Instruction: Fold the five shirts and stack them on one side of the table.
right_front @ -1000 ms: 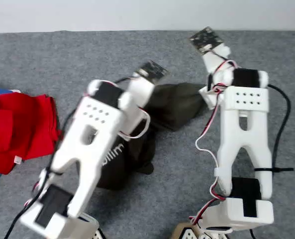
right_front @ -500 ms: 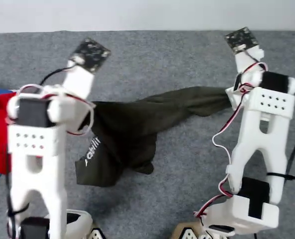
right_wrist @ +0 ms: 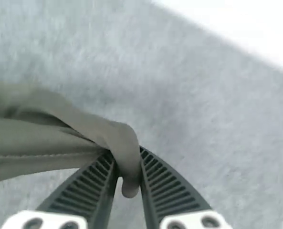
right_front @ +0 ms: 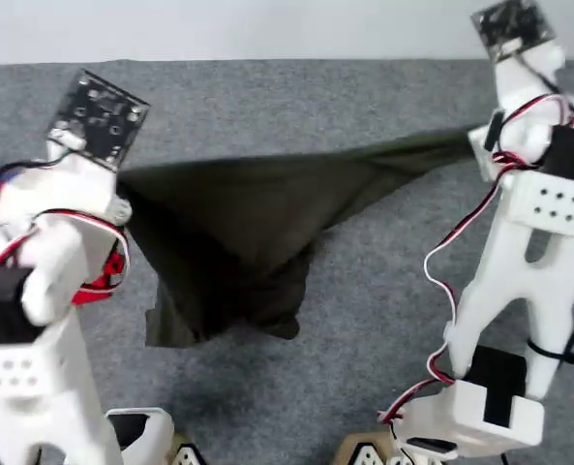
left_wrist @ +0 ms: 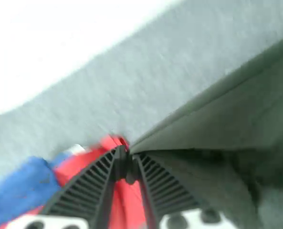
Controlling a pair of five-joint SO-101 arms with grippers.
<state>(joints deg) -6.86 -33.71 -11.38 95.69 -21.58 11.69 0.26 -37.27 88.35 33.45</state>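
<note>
Olive shirt (right_front: pixel 238 213) spans the gap between the two end effectors, its long axis running straight from one to the other. Left end effector (left_wrist: pixel 125 160) is clamped on one end of the taut upper edge, and right end effector (right_wrist: pixel 127 162) on the opposite end. The slack body hangs below both, bunching on the tabletop (right_front: pixel 296 107). Neither arm is nearer, so lowering it flat likely requires both together.

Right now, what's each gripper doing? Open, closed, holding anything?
Left gripper: closed on one edge of the olive shirt.
Right gripper: closed on the same shirt's opposite end.
</note>
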